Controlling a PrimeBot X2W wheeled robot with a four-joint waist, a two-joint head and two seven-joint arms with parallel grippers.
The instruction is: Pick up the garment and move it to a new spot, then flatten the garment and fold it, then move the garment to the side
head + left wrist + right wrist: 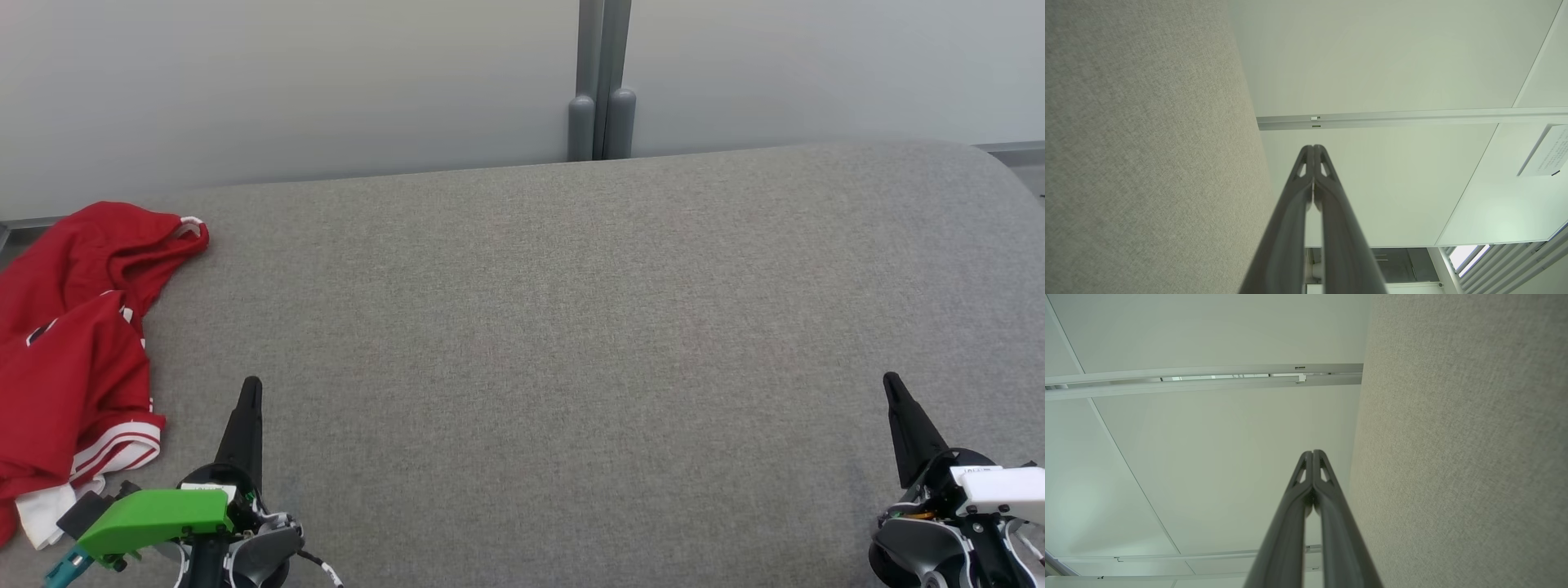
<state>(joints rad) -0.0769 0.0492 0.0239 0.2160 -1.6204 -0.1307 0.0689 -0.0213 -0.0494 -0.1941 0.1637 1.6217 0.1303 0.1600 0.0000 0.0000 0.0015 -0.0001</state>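
red garment (73, 351) crumpled at left end of grey padded bench (571, 327), white-striped hem toward near edge. left fingers (245, 425) pressed together, holding nothing, just beside garment, tip clear of cloth. right fingers (906, 425) pressed together too, empty, well apart at right end. head view gives garment, plus grey post (602, 82) against pale wall (245, 82) behind bench. left wrist view: fingers (1290, 228) tip to tip beside bench fabric, rail (1392, 118), paper notice (1545, 153). right wrist view: fingers (1290, 531) likewise, bench fabric on other side.
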